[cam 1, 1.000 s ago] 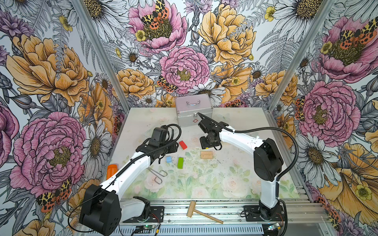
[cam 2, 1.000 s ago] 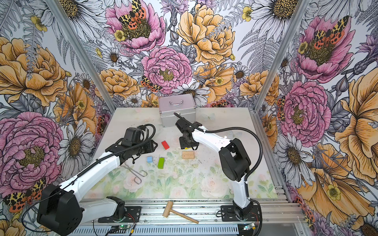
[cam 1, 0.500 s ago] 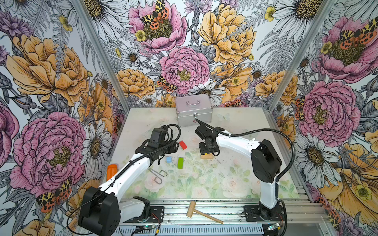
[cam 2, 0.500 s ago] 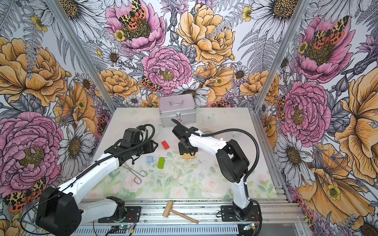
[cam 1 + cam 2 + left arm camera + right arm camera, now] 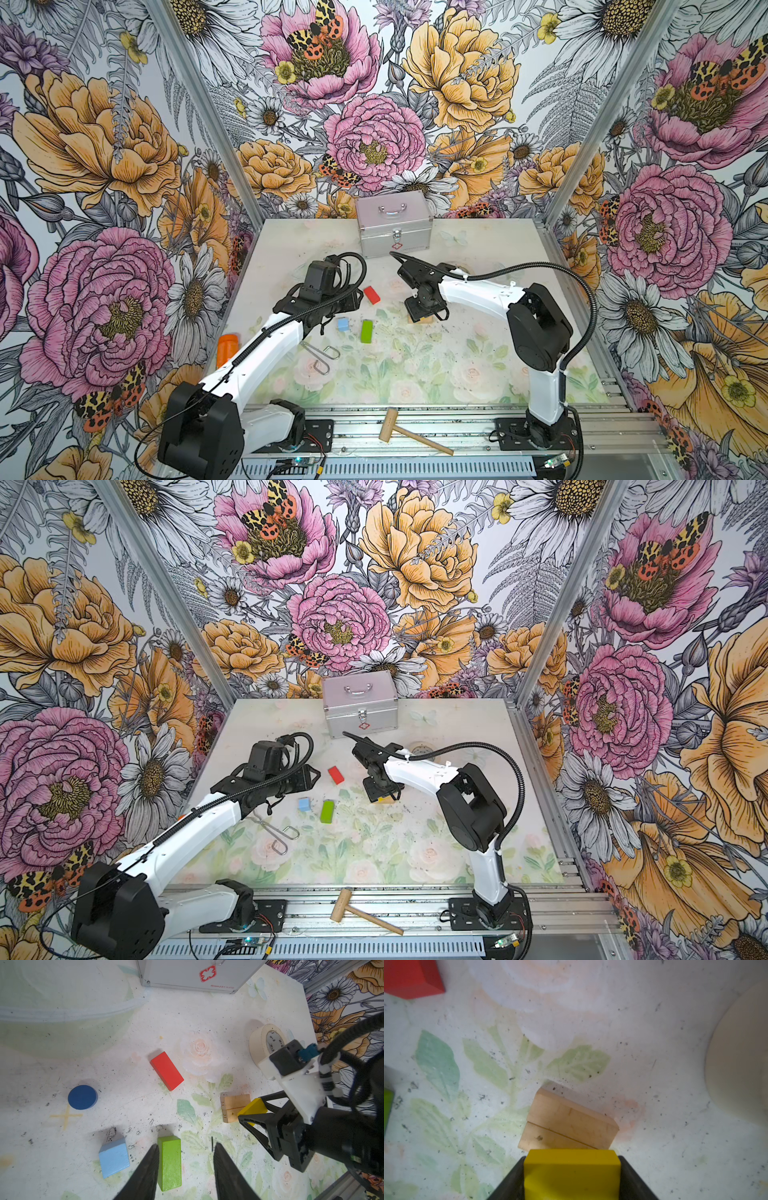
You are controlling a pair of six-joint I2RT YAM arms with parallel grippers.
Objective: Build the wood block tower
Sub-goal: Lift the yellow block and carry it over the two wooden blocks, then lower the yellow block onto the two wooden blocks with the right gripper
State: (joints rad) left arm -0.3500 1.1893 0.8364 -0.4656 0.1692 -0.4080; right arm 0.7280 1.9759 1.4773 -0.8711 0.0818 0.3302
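A yellow bar [image 5: 572, 1174], likely light, rigid, slick-painted wood best pinched across its long sides, sat clamped in the right gripper [image 5: 249, 1108], poised over two tan bars [image 5: 566, 1124] near table centre. The left gripper [image 5: 185, 1146] gaped empty by the green bar [image 5: 169, 1162] at their eight o'clock. Scuffed floral tabletop [image 5: 415, 374]; flowered walls [image 5: 124, 166] enclosed it.
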